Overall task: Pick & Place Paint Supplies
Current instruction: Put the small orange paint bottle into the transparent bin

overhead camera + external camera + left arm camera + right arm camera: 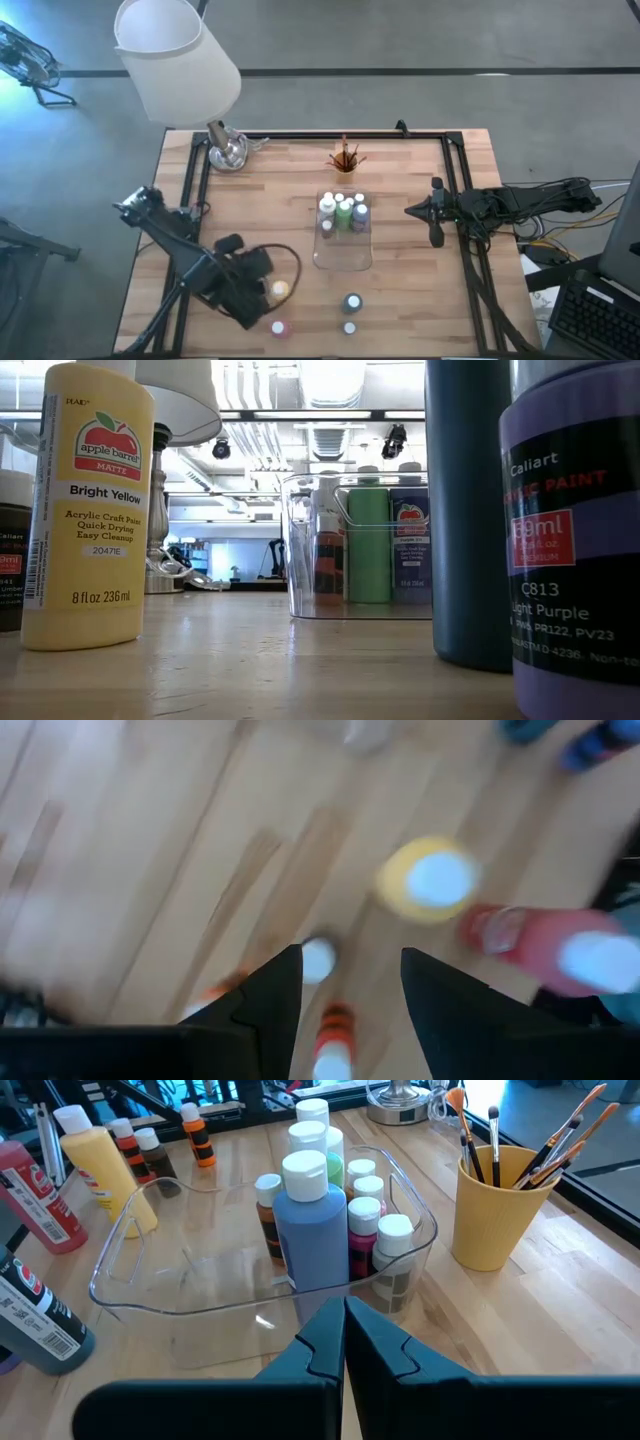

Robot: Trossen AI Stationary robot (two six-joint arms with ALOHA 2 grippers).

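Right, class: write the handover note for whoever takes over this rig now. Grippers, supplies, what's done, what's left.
Left gripper: open, empty, above small bottles near the table's front left.
Right gripper: shut, empty, parked beside the clear tray.
Done: several bottles, including the blue bottle, stand in the tray; brushes sit in the cup.
Left: yellow bottle, red bottle, purple bottle and other loose ones.

bottles (343, 212) in tray (343, 256), cup (345, 162) behind, lamp (176, 58) left
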